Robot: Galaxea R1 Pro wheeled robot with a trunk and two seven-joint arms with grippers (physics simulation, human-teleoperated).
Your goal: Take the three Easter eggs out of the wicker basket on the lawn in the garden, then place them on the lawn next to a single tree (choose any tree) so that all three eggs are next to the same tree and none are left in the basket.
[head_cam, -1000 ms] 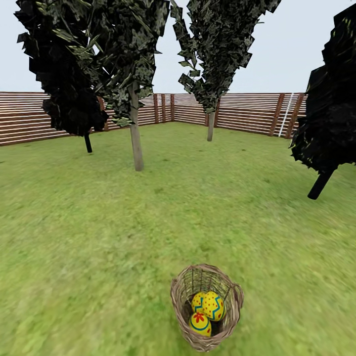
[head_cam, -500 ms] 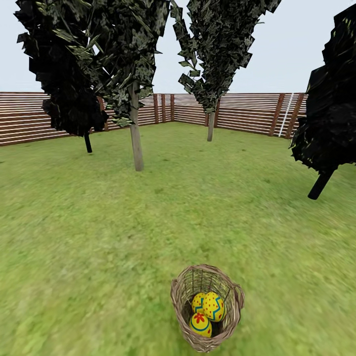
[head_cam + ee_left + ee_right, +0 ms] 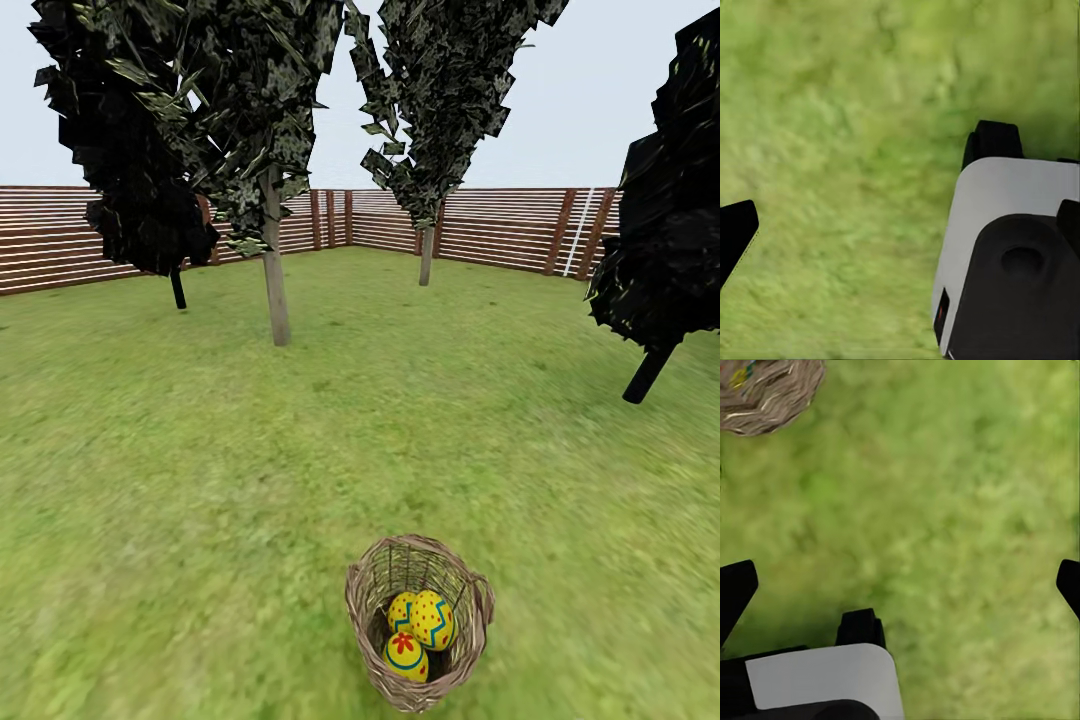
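Spread jaws over lawn (image 3: 945,495); wicker basket (image 3: 766,394) beyond

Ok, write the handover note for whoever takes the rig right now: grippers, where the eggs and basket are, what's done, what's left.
Grippers: the right gripper is open and empty over bare grass. Left gripper: both fingertips show over grass, nothing held; it is open.
Things: the wicker basket stands on the lawn just ahead of the robot. The Easter eggs are inside; two show plainly, a third is partly hidden behind them.
Done: nothing out yet.
Left: lift all three eggs out and set them beside one tree. The dark-trunked tree ahead and to the right looks the nearest choice.
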